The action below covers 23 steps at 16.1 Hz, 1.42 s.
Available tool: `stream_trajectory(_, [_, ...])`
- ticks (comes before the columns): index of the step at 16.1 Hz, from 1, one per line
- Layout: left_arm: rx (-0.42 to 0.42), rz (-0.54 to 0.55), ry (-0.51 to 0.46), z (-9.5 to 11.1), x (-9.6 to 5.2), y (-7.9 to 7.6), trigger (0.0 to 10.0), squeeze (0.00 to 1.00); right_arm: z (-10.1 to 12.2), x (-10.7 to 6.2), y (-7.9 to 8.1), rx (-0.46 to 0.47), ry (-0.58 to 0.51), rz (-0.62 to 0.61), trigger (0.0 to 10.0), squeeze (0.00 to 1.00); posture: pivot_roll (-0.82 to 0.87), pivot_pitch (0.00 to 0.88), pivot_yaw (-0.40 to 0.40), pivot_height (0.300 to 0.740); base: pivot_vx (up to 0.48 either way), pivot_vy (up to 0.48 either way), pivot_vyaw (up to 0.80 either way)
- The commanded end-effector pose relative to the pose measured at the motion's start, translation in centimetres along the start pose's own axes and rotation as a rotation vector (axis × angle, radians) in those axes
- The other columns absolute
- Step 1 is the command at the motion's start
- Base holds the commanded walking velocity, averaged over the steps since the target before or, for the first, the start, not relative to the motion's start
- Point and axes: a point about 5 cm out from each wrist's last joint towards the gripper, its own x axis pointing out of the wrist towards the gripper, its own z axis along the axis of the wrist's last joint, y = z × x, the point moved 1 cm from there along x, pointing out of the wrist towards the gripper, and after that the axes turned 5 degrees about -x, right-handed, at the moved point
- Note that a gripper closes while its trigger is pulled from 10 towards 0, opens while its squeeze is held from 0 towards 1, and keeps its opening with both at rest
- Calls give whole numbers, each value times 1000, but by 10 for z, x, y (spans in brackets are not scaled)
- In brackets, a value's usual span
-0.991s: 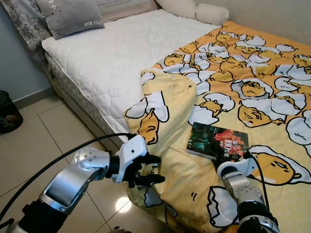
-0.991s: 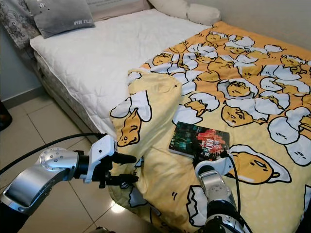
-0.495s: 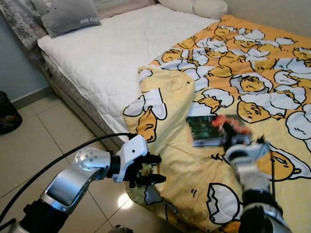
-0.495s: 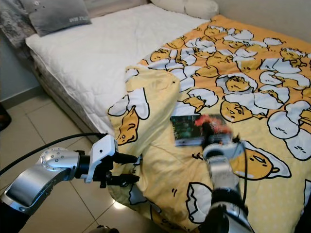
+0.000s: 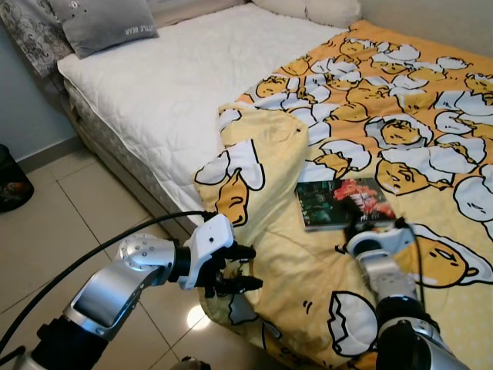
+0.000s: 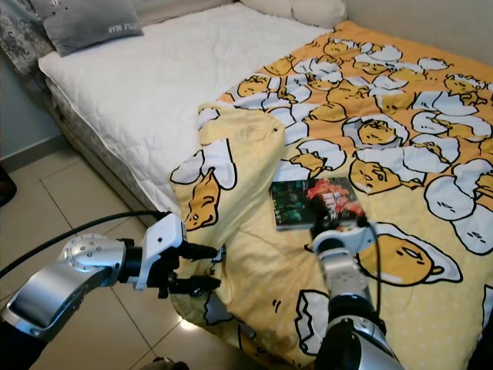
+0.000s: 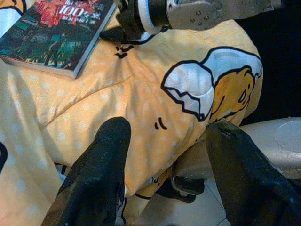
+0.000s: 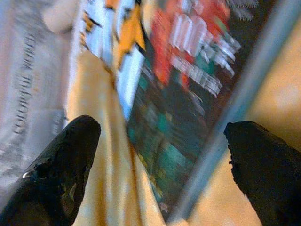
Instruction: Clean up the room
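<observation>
A: Two claws up. Left claw hangs off the bed's near edge, beside the draped corner of the blanket, fingers spread wide, gripping nothing. Right claw sits over the book, fingers wide apart, one each side of the cover, not closed on it.

B: Book location?

A: Flat on the blanket, near the bed's front edge, just past the folded-back flap.

B: Handling?

A: Looks like a thin paperback: light, somewhat bendy, glossy cover so probably slick. Soft bedding underneath will give, so a finger could push under an edge. I'd pinch across the spine or a long edge, not the flat face. Blanket is soft and bulky; it'll bunch and may drag the book if pulled first.

B: Blind spots?

A: Right claw shows a dark finger against the book cover in the head views. Right wrist view is blurred, so whether the fingers touch the book is unclear. Cover text is only partly legible. Dark bin at the floor's far left is cut off.
</observation>
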Motion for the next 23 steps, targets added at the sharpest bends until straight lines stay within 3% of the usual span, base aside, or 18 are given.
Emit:
stream_trajectory(1, [3,11,22,-3,-3,0,10000,82,-2,0,-6,-38,10,-60,10000,0,-74,52,23,740,0,0,0])
stream_trajectory(6, [-7,-6,27,-4,-3,-6,10000,78,-10,-3,-16,-48,37,-96,10000,0,-56,91,30,740,0,0,0])
stream_trajectory(8, [-8,-11,27,-3,-4,-7,10000,82,-8,0,-5,-6,6,-31,10000,0,-47,112,40,740,0,0,0])
stream_trajectory(9, [-9,-14,25,-3,-5,-7,10000,86,-5,4,8,31,-21,43,10000,0,-50,114,43,740,0,0,0])
stream_trajectory(12, [-3,-17,22,-1,-5,-6,10000,86,2,9,26,53,-50,119,10000,0,-49,114,48,740,0,0,0])
stream_trajectory(14, [-1,-19,22,1,-4,-6,10000,82,4,11,30,51,-53,132,10000,0,-48,115,47,740,0,0,0])
stream_trajectory(18, [-2,-19,30,-1,-6,-6,10000,82,0,13,31,12,-25,115,10000,0,-44,116,43,740,0,0,0])
stream_trajectory(21, [-4,-16,34,-2,-6,-7,10000,86,-11,13,23,-35,26,43,10000,0,-34,128,40,740,0,0,0])
stream_trajectory(23, [-8,-18,37,-1,-7,-9,10000,86,-17,12,22,-14,33,36,10000,0,-16,151,42,740,0,0,0])
